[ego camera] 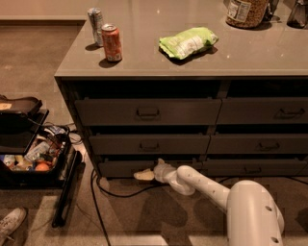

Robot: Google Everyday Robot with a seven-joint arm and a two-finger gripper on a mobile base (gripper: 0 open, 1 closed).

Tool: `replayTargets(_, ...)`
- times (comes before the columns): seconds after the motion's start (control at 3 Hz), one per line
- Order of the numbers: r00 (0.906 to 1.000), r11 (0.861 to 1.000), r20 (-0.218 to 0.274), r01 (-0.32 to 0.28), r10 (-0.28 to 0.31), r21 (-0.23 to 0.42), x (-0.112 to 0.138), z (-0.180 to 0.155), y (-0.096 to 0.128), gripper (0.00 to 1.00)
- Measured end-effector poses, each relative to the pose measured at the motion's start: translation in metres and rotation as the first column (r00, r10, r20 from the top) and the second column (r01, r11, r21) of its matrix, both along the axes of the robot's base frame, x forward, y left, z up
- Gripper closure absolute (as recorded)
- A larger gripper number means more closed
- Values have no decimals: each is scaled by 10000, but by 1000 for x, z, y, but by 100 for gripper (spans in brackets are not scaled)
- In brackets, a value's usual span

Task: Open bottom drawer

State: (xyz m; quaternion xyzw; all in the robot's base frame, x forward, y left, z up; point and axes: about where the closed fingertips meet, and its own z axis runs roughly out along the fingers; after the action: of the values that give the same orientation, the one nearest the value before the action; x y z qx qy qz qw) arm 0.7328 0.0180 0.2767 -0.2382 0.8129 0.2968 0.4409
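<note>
The bottom drawer (120,168) is the slim grey-brown front lowest in the left stack, just above the carpet. It looks pushed in, level with the drawers above. My gripper (144,175) sits low against the middle of that drawer front, at the end of my white arm (202,185), which reaches in from the lower right. The gripper covers the spot where the drawer's handle would be, so the handle is hidden.
Above are the middle drawer (149,144) and top drawer (147,112); a similar stack (252,168) stands to the right. On the counter are two cans (111,42), a green bag (187,42) and a jar (247,12). An open case (29,158), a black cable (115,192) and a shoe (12,223) lie on the floor at left.
</note>
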Motion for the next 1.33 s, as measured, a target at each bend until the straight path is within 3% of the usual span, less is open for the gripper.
replayTargets(1.0,9997,9982,237,-41,56,-599,48,-11,17,0)
replayTargets(1.33,9985,9943,-482,-320,272,-1018,40,-39,18,0)
